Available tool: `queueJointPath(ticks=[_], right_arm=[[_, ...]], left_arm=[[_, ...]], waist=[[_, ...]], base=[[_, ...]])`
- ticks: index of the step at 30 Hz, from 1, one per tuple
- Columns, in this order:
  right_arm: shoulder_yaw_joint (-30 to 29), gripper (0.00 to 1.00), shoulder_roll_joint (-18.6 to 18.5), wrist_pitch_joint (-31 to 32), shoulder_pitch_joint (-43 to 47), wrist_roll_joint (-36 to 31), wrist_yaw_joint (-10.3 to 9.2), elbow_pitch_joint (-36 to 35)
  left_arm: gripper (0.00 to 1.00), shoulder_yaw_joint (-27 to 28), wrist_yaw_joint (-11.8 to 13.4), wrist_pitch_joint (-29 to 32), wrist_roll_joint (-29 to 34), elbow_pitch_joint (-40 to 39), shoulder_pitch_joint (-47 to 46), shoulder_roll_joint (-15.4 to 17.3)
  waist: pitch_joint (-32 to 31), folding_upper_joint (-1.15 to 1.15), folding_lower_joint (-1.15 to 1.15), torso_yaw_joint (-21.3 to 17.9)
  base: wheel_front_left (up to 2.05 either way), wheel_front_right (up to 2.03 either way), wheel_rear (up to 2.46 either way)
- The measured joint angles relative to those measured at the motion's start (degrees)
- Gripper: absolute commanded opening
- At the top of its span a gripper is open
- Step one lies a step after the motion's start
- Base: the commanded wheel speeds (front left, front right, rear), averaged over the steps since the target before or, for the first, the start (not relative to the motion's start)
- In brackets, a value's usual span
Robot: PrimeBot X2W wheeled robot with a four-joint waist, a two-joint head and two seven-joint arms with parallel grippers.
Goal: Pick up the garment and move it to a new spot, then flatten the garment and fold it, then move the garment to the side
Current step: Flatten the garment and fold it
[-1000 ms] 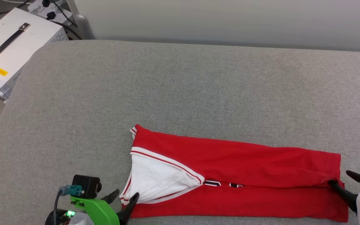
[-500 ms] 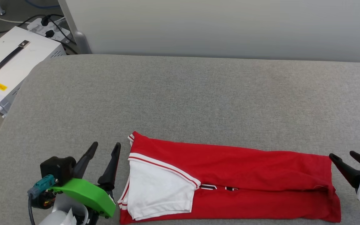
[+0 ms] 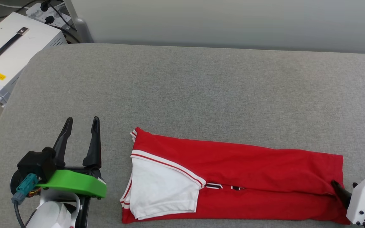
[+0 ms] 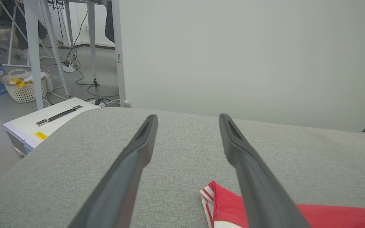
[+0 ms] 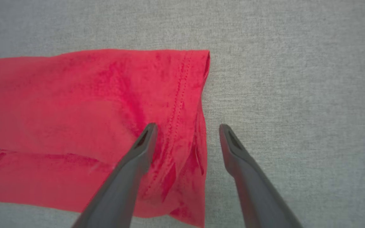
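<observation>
Grey cloth covers the long soft bench (image 3: 182, 88) in front of me, and a pale plain wall (image 3: 233, 19) stands behind it. Off the bench's far left corner sits a white metal box (image 3: 8, 53) with a black handle and a small yellow sticker. Beyond it is a white power strip (image 3: 43, 9) with black plugs in it.

The red basketball shirt (image 3: 249, 164) with white short sleeves and striped trim lies on the near part of the bench. It is folded into one long flat band that runs from left to right. At its left end, one white sleeve (image 3: 163, 190) lies flat on top of the red cloth. A few dark letters (image 3: 223, 186) peek out from the fold in the middle.

My left jaws are wide open and hold nothing. Their two dark fingers (image 3: 93, 142) point away from me, near the shirt's left end but not touching it.

My right jaws are wide open too and hold nothing. They sit at the shirt's right end. One finger (image 5: 138, 158) is over the red hem (image 5: 182, 95), and the other finger (image 5: 242, 164) is over bare bench just beside it. I cannot tell if they touch the cloth.
</observation>
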Motion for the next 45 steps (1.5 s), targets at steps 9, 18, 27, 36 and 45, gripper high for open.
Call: queueJointPath(ticks=[9, 18, 27, 36, 45], right_arm=[[-2.05, 1.00, 2.42, -0.02, -0.07, -1.15, 0.00, 4.63], [-2.03, 1.00, 2.64, -0.44, -1.13, 4.07, -0.01, 9.10], [1.48, 1.00, 1.82, -0.96, -2.36, 7.76, -0.52, 10.43], [5.25, 0.00, 1.74, -3.48, -2.71, 8.22, -0.49, 10.84], [4.54, 0.00, 0.11, -7.62, -3.07, 8.08, 0.01, 11.59]], left_arm=[[1.00, 4.99, -5.53, -0.01, 5.41, 2.10, 0.93, -4.28], [1.00, 8.34, -9.98, 0.00, 10.07, 2.97, 0.85, -8.25], [1.00, 10.14, -12.56, -0.01, 12.88, 3.44, 0.80, -10.80], [1.00, 10.69, -13.23, 0.00, 13.33, 4.54, 0.83, -11.79], [1.00, 11.05, -13.32, 0.00, 13.39, 4.91, 1.08, -11.98]], waist=[[1.41, 0.00, 0.00, 0.25], [3.21, 0.00, 0.00, 0.62], [3.37, 0.00, 0.00, 0.97], [1.94, 0.00, 0.00, 0.69], [0.56, 0.00, 0.00, 0.09]], base=[[0.00, 0.00, 0.00], [0.00, 0.00, 0.00], [0.00, 0.00, 0.00], [0.00, 0.00, 0.00], [0.00, 0.00, 0.00]])
